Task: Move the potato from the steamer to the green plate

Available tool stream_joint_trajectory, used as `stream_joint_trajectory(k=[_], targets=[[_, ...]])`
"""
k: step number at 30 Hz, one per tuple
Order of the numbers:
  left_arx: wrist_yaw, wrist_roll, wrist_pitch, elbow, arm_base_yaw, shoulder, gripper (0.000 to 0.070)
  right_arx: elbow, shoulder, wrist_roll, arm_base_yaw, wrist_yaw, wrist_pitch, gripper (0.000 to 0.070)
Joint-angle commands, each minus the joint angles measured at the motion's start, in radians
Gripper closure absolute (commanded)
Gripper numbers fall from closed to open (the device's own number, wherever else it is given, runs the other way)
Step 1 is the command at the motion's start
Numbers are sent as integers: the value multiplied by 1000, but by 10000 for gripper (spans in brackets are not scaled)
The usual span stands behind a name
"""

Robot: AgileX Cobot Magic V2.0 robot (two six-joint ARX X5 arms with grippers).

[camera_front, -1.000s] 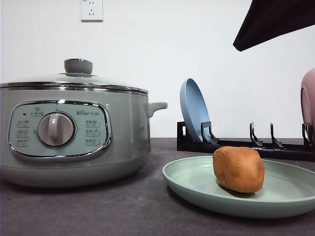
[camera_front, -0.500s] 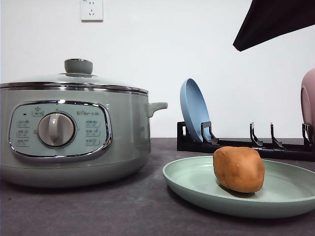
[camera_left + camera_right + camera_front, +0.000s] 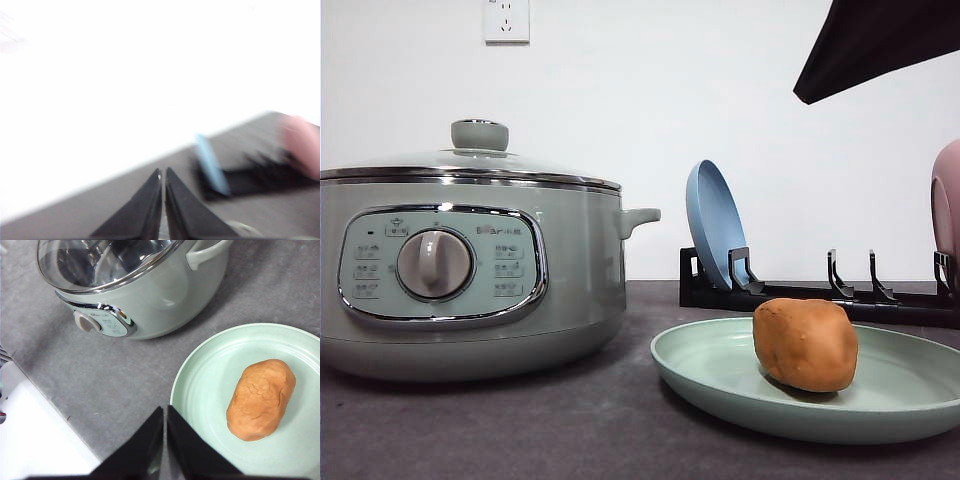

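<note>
Nearest the front camera, the dark grey matte counter (image 3: 520, 430) carries the wide, shallow, pale mint-green plate (image 3: 720, 385). The lumpy, rounded orange-brown potato (image 3: 806, 343) rests on the plate's floor, inside the rim, near its middle. The transfer therefore appears complete; no further lift seems to be required.

Handling assessment, should repositioning be needed:
- The potato looks solid and moderately heavy for its size, and stiff rather than soft.
- Its skin is matte with fine creases, so slip risk appears low.
- It is elongated. Take hold across the short axis at the thickest part of the body, not at the tapered ends, where the fingers could slide off.
- The plate is shallow and probably light; a sideways push on the potato could shift the plate.

Tool state:
- Right tool (image 3: 165, 412): fingers closed together, holding nothing, suspended above the counter just beside the plate rim.
- Left tool (image 3: 163, 175): fingers closed together, holding nothing, raised clear of the counter.

Left of the plate stands the large, round, pale sage-green steamer (image 3: 470, 270), glass lid in place. Farthest back, a black plate rack (image 3: 800, 293) holds an upright blue plate (image 3: 715, 222).
</note>
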Motion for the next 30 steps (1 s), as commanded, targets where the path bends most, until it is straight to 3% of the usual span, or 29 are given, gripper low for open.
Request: stream_joint_trajectory(k=[1,7,13,20,30], targets=[[-42,25,97,-96,30,-63,696,15,6,-12,8,-1,8,700],[-178,23,320,-449,103,-277,696,15,6,-11,8,-2,8,700],[-273,16,428,-743,123,-435,696,15,6,-11,8,-1,8,700],[-323,13,448,-976,123,-563,696,15,6,-11,8,-2,8,700],[-326,12,444,-1161,123,-677,696,15,6,-12,8,-2,8,700]])
